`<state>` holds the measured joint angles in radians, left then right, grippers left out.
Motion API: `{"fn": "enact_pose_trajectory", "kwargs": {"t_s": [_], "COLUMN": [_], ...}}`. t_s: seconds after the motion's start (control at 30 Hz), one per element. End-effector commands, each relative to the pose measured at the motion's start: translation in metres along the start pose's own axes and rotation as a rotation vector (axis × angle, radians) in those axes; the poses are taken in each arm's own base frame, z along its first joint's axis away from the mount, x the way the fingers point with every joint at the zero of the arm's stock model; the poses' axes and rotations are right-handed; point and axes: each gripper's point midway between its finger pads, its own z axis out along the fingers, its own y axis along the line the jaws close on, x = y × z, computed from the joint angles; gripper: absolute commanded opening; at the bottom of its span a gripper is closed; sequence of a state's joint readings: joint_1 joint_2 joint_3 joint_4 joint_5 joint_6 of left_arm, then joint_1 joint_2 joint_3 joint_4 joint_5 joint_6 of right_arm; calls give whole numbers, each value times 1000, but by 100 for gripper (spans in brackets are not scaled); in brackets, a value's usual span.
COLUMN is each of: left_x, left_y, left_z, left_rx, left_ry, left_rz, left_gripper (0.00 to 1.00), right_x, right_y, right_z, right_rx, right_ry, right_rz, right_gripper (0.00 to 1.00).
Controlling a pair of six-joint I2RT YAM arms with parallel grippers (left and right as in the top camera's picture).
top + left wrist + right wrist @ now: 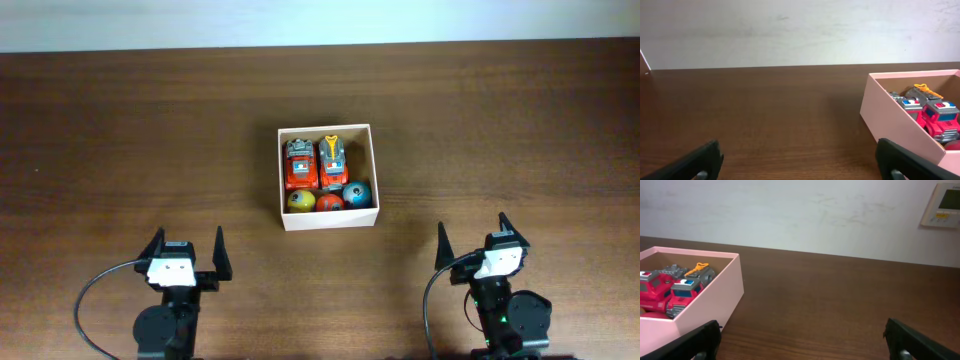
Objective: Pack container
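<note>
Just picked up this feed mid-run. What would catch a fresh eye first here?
The pink container at the middle of the table is already filled: two red toy trucks side by side on its far side, with a yellow ball, a red ball and a blue ball in a row nearer the arms. The left claw and right claw sit open and empty at the near edge, apart from it.

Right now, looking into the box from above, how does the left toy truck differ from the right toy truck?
The right truck carries a yellow arm at its far end; the left truck shows only grey on top. The left truck sits close to the left wall of the container; the right truck leaves a gap to the right wall. Both are red, upright and abreast, behind the three balls.
</note>
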<state>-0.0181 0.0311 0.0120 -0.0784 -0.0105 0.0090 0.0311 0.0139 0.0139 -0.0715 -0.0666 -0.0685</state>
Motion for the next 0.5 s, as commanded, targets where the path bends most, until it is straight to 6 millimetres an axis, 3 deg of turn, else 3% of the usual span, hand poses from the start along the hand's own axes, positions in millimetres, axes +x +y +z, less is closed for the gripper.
{"fn": "enact_pose_trajectory", "kwargs": {"t_s": [0.0,0.47], "left_x": [-5,-4], "left_y": [1,5], "left_z": [-2,-1], "left_rx": [-1,-25], "left_ry": [-24,-21], "left_rz": [22,33], "left_gripper": [99,99], "right_x": [2,2], "right_y": [0,0], "right_z": [0,0], "right_rx": [-3,-3], "right_ry": [-1,-1], "right_rz": [-5,-6], "right_gripper": [99,99]}}
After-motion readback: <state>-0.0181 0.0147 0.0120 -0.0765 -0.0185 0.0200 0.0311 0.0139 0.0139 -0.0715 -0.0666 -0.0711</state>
